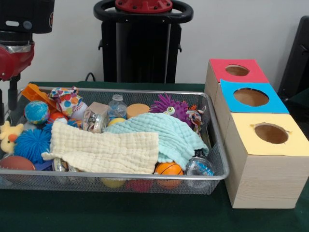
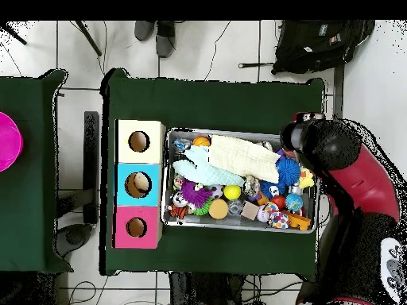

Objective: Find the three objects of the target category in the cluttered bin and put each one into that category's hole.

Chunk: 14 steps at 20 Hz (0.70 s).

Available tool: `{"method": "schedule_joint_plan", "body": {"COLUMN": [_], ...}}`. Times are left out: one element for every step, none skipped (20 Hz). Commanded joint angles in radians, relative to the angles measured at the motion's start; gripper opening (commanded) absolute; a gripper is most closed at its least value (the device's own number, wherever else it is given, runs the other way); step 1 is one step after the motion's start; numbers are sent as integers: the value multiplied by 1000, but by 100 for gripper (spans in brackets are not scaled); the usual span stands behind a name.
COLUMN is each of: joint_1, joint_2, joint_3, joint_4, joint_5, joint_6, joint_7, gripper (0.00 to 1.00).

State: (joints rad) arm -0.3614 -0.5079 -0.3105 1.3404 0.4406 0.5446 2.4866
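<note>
Wire mesh bin: long tray on a green table, filled to the rim with small toys.

Cloths: a pale yellow cloth lies across the near left and middle of the bin; a mint green cloth overlaps it on the right. Together they cover much of the contents, which is likely why a search is called for rather than a plain pick.

Visible toys: a purple spiky creature at the far right; a small orange basketball at the near rim, half under the green cloth; a blue fuzzy ball and a globe ball on the left; a yellow plush duck at the far left edge; a small water bottle near the far wall; a brown football at the near left corner.

Boxes: three wooden boxes stand in a row just right of the bin, each with a round hole on top: yellow-topped box nearest, blue-topped box in the middle, red-topped box farthest.

Target category: not stated, so the three wanted objects cannot be singled out; any may lie under the cloths.

Arm: red and black, poised above the left end of the bin in the front view. Gripper: the claw is wide apart. Nothing appears to be carried.

Progress, as judged: searching not yet begun in earnest; the cloths probably need shifting first.
</note>
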Motion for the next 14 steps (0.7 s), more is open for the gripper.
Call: {"method": "schedule_joint_plan", "body": {"joint_1": [-35, -36, -36, -38, -39, -40, -40, -43, -45, -47, -49, -53, -57, -61], "joint_2": [37, 39, 40, 42, 44, 44, 45, 42, 42, 41, 39, 38, 39, 39], "joint_3": [142, 143, 145, 147, 148, 149, 150, 152, 154, 156, 159, 166, 171, 176], "joint_4": [134, 133, 134, 134, 135, 138, 139, 141, 142, 143, 144, 148, 150, 152], "joint_5": [-2, -4, -5, -6, -7, -8, -9, -8, -8, -9, -9, -9, -9, -9], "joint_6": [-69, -72, -76, -79, -83, -84, -86, -87, -86, -86, -85, -90, -92, -95], "joint_7": [60, 60, 61, 63, 65, 67, 70, 71, 72, 71, 71, 68, 65, 61], "gripper": [100, 100, 100, 100, 100, 100, 100, 100, 100, 100, 100, 100, 100, 100]}}
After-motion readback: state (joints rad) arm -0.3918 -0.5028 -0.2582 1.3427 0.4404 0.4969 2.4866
